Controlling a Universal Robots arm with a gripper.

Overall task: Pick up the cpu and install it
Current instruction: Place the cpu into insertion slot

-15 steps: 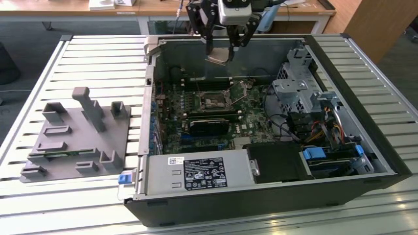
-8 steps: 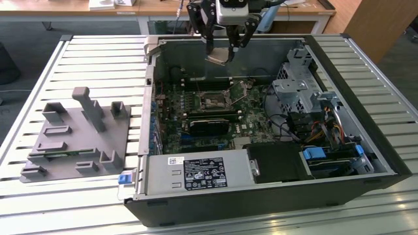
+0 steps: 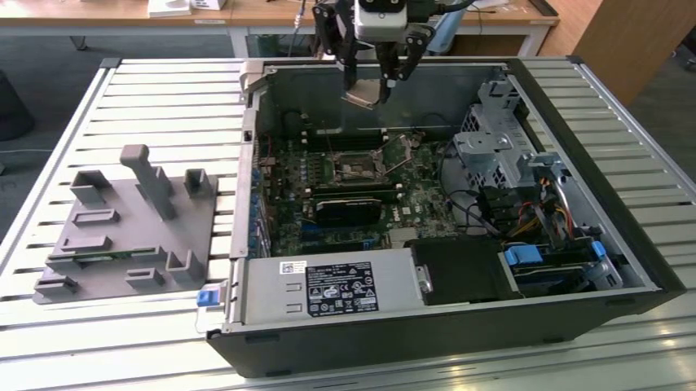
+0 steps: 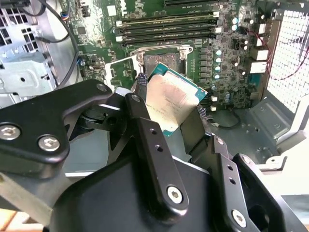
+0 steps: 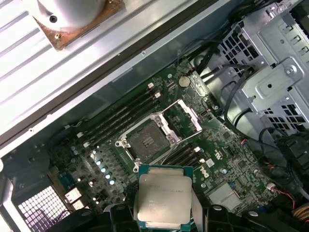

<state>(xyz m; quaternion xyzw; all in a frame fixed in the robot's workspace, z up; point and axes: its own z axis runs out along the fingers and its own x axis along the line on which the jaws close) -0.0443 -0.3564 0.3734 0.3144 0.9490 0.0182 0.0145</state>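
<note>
Tool (image 3: 370, 90) w/ cpu (image 5: 163, 197) — over mobo (image 5: 227, 162)

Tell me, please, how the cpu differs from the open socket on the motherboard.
Position: the cpu is clamped between the fingers, up above the motherboard; the socket sits fixed on it.
Look: the cpu has a silvery top with a green rim; the socket is a dark recess with its metal frame swung open.
Pose: in the exterior view the cpu hangs tilted, the socket lies flat.
Both are square.
</note>
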